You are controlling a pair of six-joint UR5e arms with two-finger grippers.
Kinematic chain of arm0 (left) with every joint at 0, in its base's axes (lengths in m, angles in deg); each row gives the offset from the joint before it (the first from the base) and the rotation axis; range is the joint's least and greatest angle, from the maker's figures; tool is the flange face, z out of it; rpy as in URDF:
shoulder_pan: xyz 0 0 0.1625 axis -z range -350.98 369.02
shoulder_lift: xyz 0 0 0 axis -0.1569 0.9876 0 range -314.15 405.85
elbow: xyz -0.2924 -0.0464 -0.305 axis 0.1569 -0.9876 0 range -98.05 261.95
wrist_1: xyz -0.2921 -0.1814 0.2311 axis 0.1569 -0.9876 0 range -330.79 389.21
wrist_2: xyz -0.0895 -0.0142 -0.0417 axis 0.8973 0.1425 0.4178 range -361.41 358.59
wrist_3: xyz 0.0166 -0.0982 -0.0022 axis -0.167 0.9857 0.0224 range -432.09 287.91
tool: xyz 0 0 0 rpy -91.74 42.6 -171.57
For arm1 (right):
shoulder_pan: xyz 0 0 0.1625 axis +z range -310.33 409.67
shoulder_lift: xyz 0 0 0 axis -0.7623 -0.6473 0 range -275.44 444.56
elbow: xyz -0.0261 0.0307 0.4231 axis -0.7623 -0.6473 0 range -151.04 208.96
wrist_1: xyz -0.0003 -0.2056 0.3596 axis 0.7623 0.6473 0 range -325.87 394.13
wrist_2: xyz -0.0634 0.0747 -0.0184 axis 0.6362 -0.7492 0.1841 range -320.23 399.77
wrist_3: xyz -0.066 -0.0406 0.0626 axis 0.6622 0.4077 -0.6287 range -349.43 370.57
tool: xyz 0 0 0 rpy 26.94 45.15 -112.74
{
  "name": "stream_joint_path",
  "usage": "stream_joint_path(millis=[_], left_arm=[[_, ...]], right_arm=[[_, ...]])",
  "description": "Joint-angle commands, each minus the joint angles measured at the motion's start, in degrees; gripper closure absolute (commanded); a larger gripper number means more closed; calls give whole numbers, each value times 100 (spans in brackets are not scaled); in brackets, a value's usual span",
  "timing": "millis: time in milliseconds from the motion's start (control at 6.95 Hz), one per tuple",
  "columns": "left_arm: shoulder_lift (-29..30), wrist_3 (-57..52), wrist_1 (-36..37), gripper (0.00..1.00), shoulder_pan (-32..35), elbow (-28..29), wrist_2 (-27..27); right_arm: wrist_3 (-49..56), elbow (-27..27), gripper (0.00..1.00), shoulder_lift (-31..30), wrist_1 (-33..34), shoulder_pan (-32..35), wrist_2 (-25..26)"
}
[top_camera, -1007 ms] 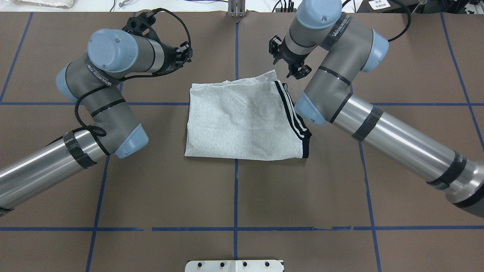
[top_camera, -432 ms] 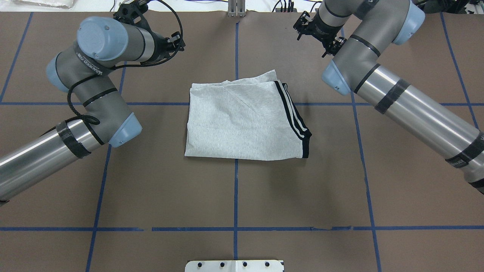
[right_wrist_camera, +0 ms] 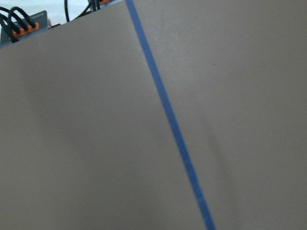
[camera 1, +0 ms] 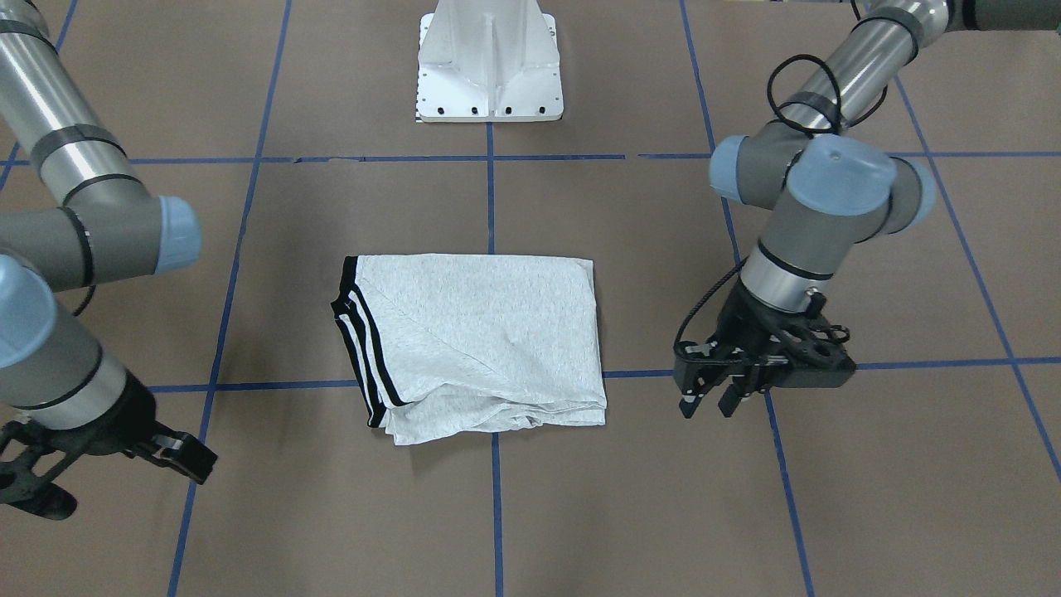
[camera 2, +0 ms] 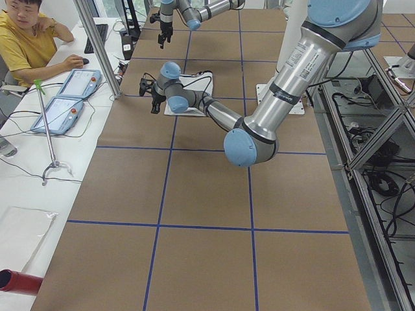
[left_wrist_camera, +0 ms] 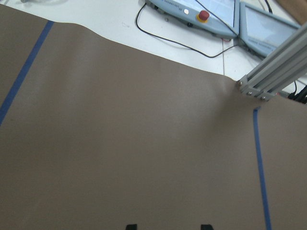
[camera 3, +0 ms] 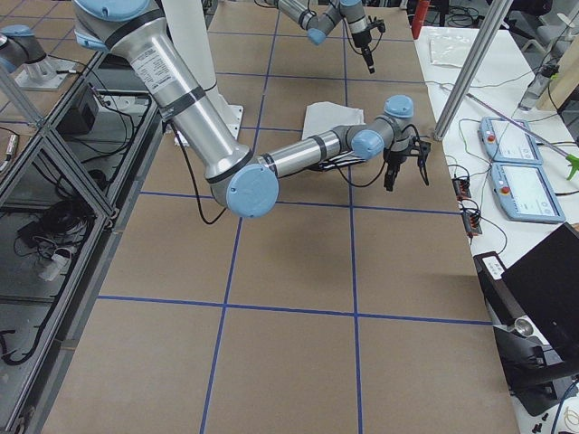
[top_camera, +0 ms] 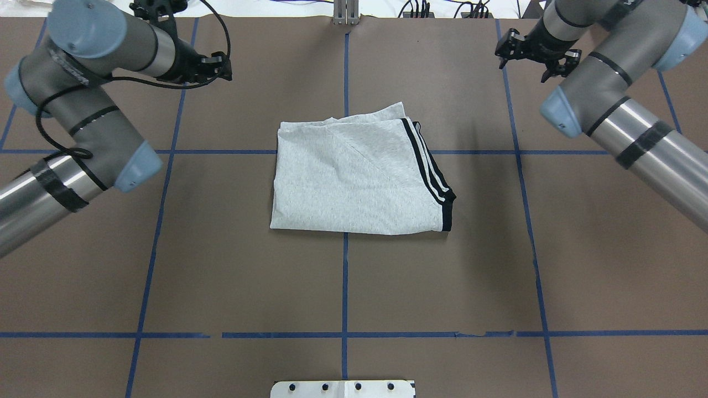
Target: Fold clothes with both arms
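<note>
The grey T-shirt [top_camera: 354, 177] lies folded into a rectangle at the table's middle, black-white stripes [top_camera: 428, 166] along its right edge; its print is hidden. It also shows in the front view [camera 1: 481, 332]. My left gripper [top_camera: 225, 66] hangs open and empty over bare table, far-left of the shirt; in the front view [camera 1: 706, 406] its fingers stand apart. In the left wrist view two fingertips [left_wrist_camera: 130, 226] show apart above brown table. My right gripper [top_camera: 522, 69] is open and empty, far-right of the shirt, also in the right side view [camera 3: 404, 176].
The white pedestal [camera 1: 489, 58] stands at the robot's side of the table. An aluminium post [top_camera: 345, 11] rises at the far edge. Teach pendants [camera 2: 65, 97] and an operator [camera 2: 26, 39] are beyond the far edge. Blue tape lines [top_camera: 344, 287] grid the brown table.
Both arms have drawn away from the shirt: the left gripper moved left and farther back, the right gripper moved right. The shirt has not moved.
</note>
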Motion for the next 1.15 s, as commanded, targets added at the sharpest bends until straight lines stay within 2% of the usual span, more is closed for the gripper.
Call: stream_joint_path(millis=[0, 144, 288, 432, 576, 719, 863, 1007], left_arm=[[-683, -2036, 238, 27, 945, -226, 1113], [-1051, -2994, 379, 0, 1263, -340, 1274], [-1377, -3664, 424, 0, 1675, -341, 1676], [-1563, -4185, 676, 0, 2018, -350, 1837], [-1608, -4964, 1349, 0, 2413, -376, 1943], [-1643, -5955, 1921, 0, 2713, -315, 1918], [-1652, -6200, 2362, 0, 3160, -341, 1935], [-1670, -6211, 2810, 0, 3347, -446, 1952]], right_arm=[[1757, 539, 0, -1023, 69, 706, -703], [2121, 899, 0, -1471, 78, 962, -898], [2594, 963, 0, -1772, 87, 1190, -1196], [3017, 964, 0, -1992, 131, 1349, -1233], [3526, 1007, 0, -2116, 375, 1595, -1277], [4410, 1234, 0, -2144, 1169, 1989, -1295], [5175, 1715, 0, -2144, 2326, 2262, -1269], [5514, 2198, 0, -2231, 3172, 2274, -1199]])
